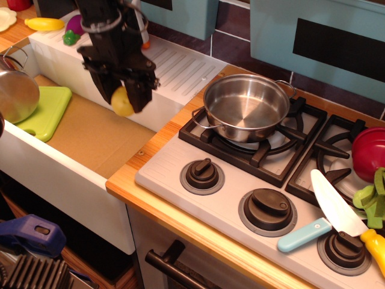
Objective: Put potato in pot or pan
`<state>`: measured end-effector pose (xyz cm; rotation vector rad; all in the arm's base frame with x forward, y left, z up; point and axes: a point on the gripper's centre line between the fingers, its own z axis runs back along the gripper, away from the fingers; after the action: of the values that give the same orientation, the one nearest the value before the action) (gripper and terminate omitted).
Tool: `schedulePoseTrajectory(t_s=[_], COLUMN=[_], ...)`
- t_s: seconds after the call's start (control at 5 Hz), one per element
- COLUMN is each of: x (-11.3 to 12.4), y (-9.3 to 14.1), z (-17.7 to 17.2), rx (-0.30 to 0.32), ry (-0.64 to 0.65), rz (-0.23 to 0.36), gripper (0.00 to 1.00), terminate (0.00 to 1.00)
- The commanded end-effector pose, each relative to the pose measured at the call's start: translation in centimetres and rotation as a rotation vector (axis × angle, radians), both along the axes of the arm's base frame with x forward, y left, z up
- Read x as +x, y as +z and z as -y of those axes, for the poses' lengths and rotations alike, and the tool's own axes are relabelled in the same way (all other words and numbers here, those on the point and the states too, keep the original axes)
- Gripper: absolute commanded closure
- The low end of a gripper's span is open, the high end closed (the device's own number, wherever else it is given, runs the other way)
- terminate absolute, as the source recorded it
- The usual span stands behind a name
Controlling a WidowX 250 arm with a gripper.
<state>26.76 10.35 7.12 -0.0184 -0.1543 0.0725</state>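
Observation:
The yellow potato (121, 101) is held between the black fingers of my gripper (122, 96), lifted in the air above the sink's right side. The gripper is shut on it. The wide shallow steel pot (246, 107) with wire loop handles sits empty on the stove's back-left burner, to the right of the gripper and well apart from it.
A rounder steel pot (15, 90) and a green cutting board (45, 111) lie in the sink at left. A long yellow toy (43, 24) lies at the back left. A toy knife (322, 217) and a red object (368, 153) are on the stove's right. Stove knobs (202, 174) line the front.

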Motion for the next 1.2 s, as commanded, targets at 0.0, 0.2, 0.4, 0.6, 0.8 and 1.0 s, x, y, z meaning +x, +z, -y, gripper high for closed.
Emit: schedulePoseTrajectory(t_s=[0.0, 0.2, 0.4, 0.6, 0.8, 1.0], x=[2.0, 3.8, 5.8, 7.4, 7.6, 7.7], y=[4.7, 5.5, 5.4, 4.7, 3.9, 3.7], z=[2.4, 5.0, 7.1, 8.8, 9.1, 9.1], rx=[0.076, 0.098, 0.062, 0.015, -0.010, -0.022], ry=[-0.062, -0.108, -0.132, -0.112, -0.104, -0.105], rz=[0.148, 0.195, 0.217, 0.213, 0.209, 0.205], gripper=[1.00, 1.00, 1.00, 1.00, 0.00, 0.00], terminate=[0.00, 0.00, 0.00, 0.00, 0.00, 0.00])
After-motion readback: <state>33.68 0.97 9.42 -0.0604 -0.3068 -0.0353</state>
